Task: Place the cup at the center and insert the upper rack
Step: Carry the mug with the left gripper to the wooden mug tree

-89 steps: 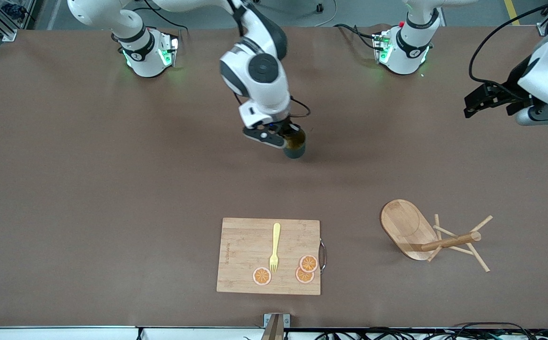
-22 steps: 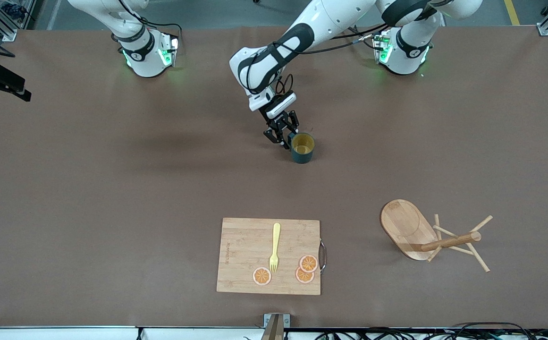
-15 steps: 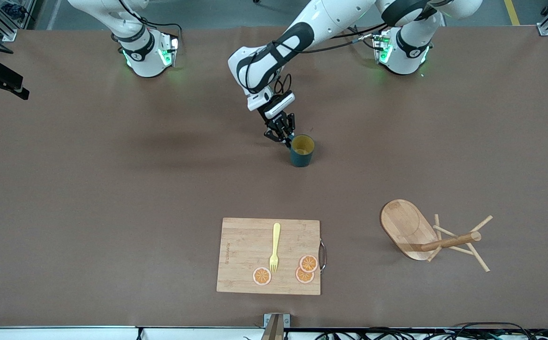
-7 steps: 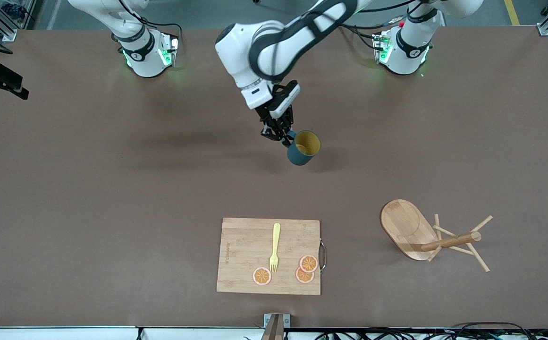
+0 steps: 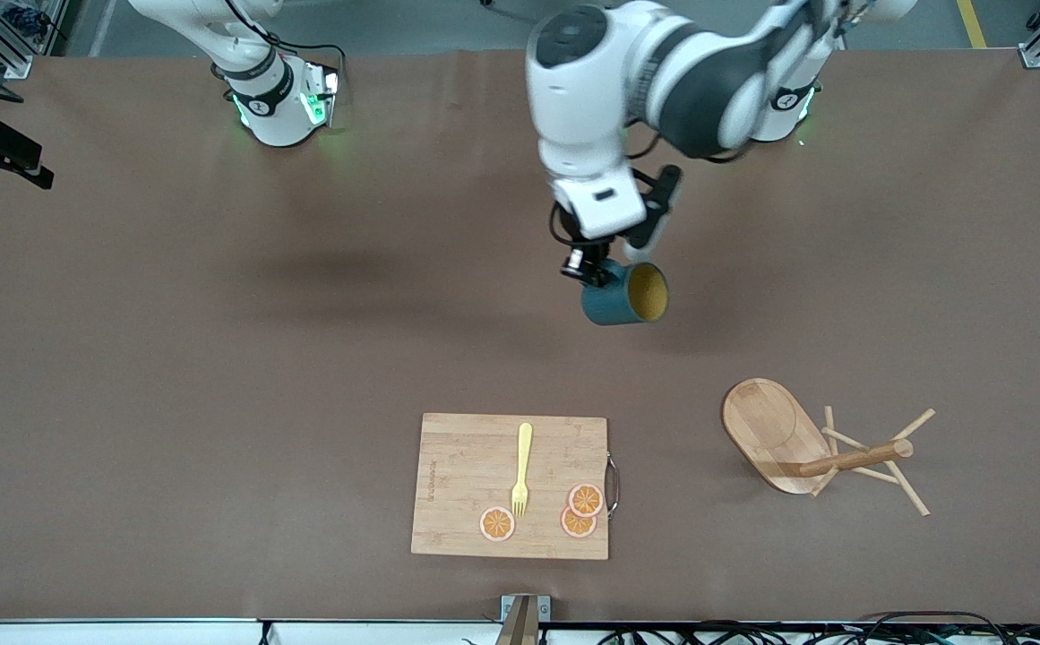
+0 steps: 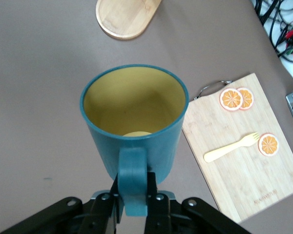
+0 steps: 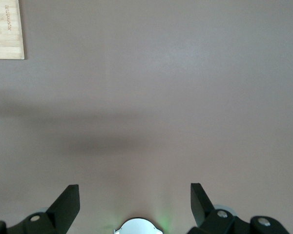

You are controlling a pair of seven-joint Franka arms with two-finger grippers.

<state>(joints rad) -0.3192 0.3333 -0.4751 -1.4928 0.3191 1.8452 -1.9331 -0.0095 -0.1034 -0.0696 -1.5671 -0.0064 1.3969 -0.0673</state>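
My left gripper is shut on the side handle of the cup, a dark teal mug with a mustard-yellow inside. The cup hangs tipped on its side over the middle of the table, its mouth turned toward the left arm's end. The upper rack, a light wooden mug tree, stands upright toward the left arm's end, with its oval base flat on the table and its pegs splayed. My right gripper waits open over bare table at the right arm's end, holding nothing.
A rectangular bamboo cutting board lies close to the front camera. It carries a yellow fork and three orange slices. Both arm bases stand along the table's edge farthest from the front camera.
My left gripper has lifted the cup off the table by its handle. It has tipped it from upright onto its side and carried it a little toward the left arm's end. The right arm has moved up and away, and its gripper has opened.
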